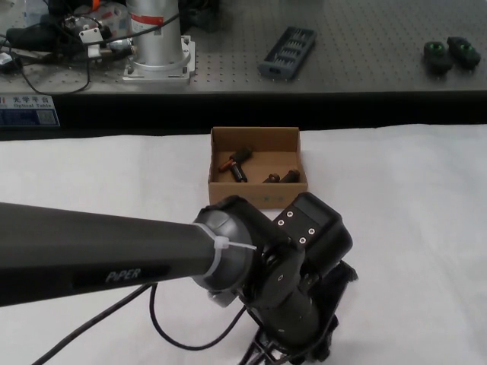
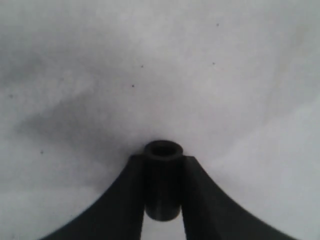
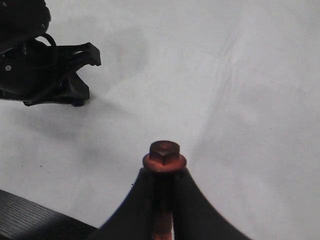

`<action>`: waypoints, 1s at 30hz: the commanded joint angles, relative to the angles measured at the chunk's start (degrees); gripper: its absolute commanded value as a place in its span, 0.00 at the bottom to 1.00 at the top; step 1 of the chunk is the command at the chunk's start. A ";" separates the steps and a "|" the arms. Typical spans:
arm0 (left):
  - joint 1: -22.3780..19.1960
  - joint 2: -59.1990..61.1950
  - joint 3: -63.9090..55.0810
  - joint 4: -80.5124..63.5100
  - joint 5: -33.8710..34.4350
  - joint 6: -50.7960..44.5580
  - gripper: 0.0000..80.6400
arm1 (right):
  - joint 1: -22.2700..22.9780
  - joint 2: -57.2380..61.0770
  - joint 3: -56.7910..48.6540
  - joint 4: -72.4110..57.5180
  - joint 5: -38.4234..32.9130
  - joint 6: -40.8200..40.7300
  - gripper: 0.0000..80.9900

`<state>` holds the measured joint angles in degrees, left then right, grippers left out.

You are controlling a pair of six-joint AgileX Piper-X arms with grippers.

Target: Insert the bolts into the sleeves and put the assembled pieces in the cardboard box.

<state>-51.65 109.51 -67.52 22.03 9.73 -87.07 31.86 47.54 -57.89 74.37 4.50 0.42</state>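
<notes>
My left gripper (image 2: 162, 161) is shut on a short black sleeve (image 2: 162, 185), held upright with its open bore showing, close above the white cloth. A copper-coloured hex-head bolt (image 3: 164, 156) stands head-up in my right gripper (image 3: 163, 172), which is shut on its shank. Farther off in the right wrist view, the other arm's black gripper (image 3: 55, 75) hangs low over the cloth. The cardboard box (image 1: 255, 137) sits at the middle of the cloth and holds a few dark pieces (image 1: 237, 161). In front of the box, an arm (image 1: 99, 255) stretches in from the left.
White cloth (image 1: 411, 228) covers the bench around the box. Behind it is a perforated metal board with a metal column base (image 1: 156, 46), cables, a black rack (image 1: 287, 49) and two dark round parts (image 1: 451, 53). A dark bench edge (image 3: 30, 220) lies near my right gripper.
</notes>
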 commanded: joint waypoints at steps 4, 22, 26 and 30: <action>0.14 -3.60 0.32 1.87 -2.67 25.60 0.01 | -0.44 -0.48 -0.06 0.27 0.09 -0.42 0.02; 15.66 -34.52 11.55 3.10 22.16 82.84 0.01 | -0.44 6.84 -0.06 -19.24 -17.80 11.69 0.02; 23.52 -40.79 16.23 3.10 35.31 87.07 0.01 | -0.44 10.88 -0.06 -31.67 -25.46 20.07 0.02; 29.73 -43.03 19.97 -2.04 49.18 88.06 0.01 | -0.44 15.27 -0.06 -43.80 -31.34 27.36 0.02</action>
<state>-22.92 67.08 -47.99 21.89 53.97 0.00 31.77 62.15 -57.89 34.87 -24.35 25.60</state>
